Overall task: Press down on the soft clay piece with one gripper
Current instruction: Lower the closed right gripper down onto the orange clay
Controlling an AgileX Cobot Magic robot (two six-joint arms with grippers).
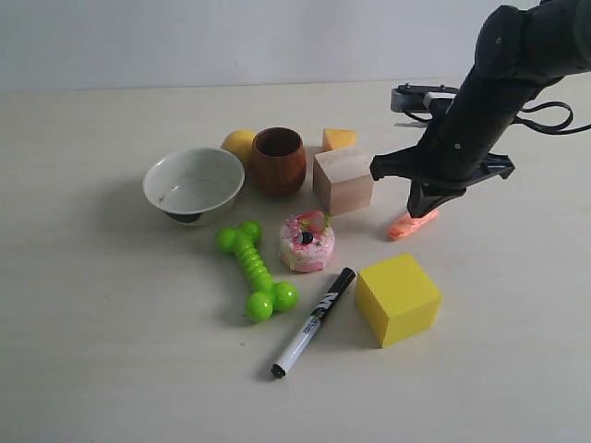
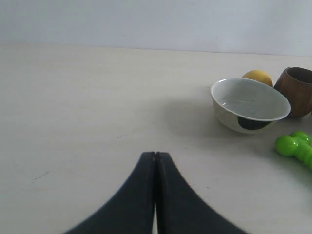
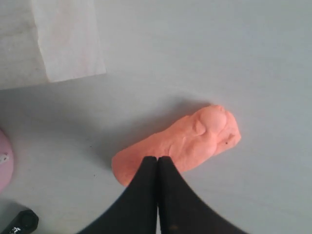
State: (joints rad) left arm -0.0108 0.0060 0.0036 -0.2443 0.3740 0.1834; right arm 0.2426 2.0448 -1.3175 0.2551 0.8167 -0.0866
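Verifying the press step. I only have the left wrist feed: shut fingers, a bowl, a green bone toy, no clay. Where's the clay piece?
Observer: In the exterior view the clay piece lies just right of the wooden block, behind the yellow cube.
Operator: Is the right arm anywhere near it?
Observer: The right gripper is directly above it. In the right wrist view its fingers are shut, with the tips at one end of the clay.
Operator: Any sign of flattening?
Observer: No obvious dent. The clay looks lumpy, with a rounded bump at the end away from the tips.
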